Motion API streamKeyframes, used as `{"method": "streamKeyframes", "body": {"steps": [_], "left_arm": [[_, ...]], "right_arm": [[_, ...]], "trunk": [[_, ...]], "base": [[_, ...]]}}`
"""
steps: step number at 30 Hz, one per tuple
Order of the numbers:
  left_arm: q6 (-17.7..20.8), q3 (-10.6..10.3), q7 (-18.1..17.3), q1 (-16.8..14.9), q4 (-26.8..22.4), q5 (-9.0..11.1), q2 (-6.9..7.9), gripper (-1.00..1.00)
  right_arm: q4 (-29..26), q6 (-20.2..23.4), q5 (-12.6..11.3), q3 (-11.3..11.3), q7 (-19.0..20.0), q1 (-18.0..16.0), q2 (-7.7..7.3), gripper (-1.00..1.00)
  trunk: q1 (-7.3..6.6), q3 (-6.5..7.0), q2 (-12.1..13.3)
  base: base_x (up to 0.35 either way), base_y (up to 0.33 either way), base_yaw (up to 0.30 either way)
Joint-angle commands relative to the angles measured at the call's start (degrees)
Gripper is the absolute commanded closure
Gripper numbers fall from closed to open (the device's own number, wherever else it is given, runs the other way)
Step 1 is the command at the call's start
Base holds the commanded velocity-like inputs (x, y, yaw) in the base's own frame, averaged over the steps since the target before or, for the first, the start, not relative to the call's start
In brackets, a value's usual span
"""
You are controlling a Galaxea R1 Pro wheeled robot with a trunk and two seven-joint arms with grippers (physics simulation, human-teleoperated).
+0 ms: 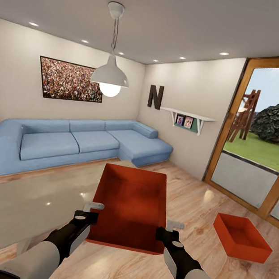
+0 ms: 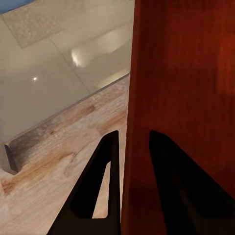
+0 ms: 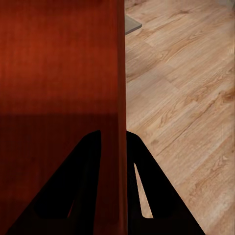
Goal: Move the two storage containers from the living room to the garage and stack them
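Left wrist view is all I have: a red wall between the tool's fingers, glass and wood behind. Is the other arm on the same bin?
Observer: Yes. In the head view the right tool grips the opposite long wall of the same container, with the left tool on the left wall.
Operator: Is the right tool really clamped on it?
Observer: The right wrist view shows the wall between its fingers, one inside and one outside.
Operator: Where is the second bin?
Observer: The second container sits on the wood floor to the robot's right, near the glass door, untouched.
Operator: Which room?
Observer: The living room; the blue sofa is ahead.
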Motion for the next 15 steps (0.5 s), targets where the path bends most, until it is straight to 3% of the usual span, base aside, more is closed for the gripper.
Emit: {"method": "streamKeyframes", "body": {"steps": [1,15], "left_arm": [[0.37,0.27,0.61,-0.01,-0.01,1.31,0.07,1.00],[0.37,0.27,0.66,-0.02,-0.08,1.38,0.07,1.00]], "right_arm": [[-0.15,-0.32,0.03,-0.99,-2.96,-0.04,-0.05,1.00],[-0.15,-0.32,-0.05,-0.99,-3.43,-0.05,-0.11,1.00]], "trunk": [[0.02,0.07,-0.04],[0.02,1.09,-0.04]], "base": [[0.000,0.000,0.000],[0.000,0.000,0.000]]}}
